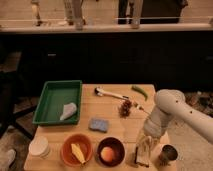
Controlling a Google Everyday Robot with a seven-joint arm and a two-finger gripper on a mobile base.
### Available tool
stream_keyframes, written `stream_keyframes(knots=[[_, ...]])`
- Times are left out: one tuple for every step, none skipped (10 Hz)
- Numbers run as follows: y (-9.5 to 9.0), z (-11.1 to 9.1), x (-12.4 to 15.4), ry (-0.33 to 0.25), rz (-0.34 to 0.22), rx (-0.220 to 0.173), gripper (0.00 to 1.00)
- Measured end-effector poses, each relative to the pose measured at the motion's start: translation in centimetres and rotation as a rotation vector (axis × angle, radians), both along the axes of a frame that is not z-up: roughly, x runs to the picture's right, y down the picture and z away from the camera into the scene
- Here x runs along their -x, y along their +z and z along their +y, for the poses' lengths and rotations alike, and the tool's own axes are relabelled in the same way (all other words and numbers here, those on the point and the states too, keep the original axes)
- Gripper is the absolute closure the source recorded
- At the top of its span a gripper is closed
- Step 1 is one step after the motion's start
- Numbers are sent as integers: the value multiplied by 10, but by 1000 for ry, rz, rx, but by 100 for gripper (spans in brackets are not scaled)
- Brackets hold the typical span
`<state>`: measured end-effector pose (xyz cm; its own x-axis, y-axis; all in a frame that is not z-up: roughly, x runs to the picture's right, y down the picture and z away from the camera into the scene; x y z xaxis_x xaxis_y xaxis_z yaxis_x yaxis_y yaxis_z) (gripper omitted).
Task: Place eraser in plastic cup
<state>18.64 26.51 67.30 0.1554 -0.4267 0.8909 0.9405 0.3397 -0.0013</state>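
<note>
My gripper [143, 151] points down at the table's front right edge, on the white arm [167, 111] that reaches in from the right. A small tan-and-dark block, which looks like the eraser [142, 160], sits right at the gripper's tip and is mostly hidden by it. I cannot tell if it is gripped. A pale translucent plastic cup [68, 111] lies on its side in the green tray [52, 98] at the back left, far from the gripper.
A shiny metal cup [168, 154] stands just right of the gripper. A dark bowl with an orange fruit [110, 152], an orange bowl [77, 150] and a white round container [39, 146] line the front. A blue sponge [98, 124], a pinecone-like object [126, 107], a white-handled brush [110, 93] and a green pepper [140, 91] lie mid-table.
</note>
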Motion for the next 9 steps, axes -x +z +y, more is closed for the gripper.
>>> stream_keyframes(knots=[[0,0,0,0,0,0,22],[0,0,0,0,0,0,20],[0,0,0,1,-1,1,20],[0,0,0,1,-1,1,20],[0,0,0,1,-1,1,20],[0,0,0,1,-1,1,20],[0,0,0,1,-1,1,20],[0,0,0,1,-1,1,20],[0,0,0,1,-1,1,20]])
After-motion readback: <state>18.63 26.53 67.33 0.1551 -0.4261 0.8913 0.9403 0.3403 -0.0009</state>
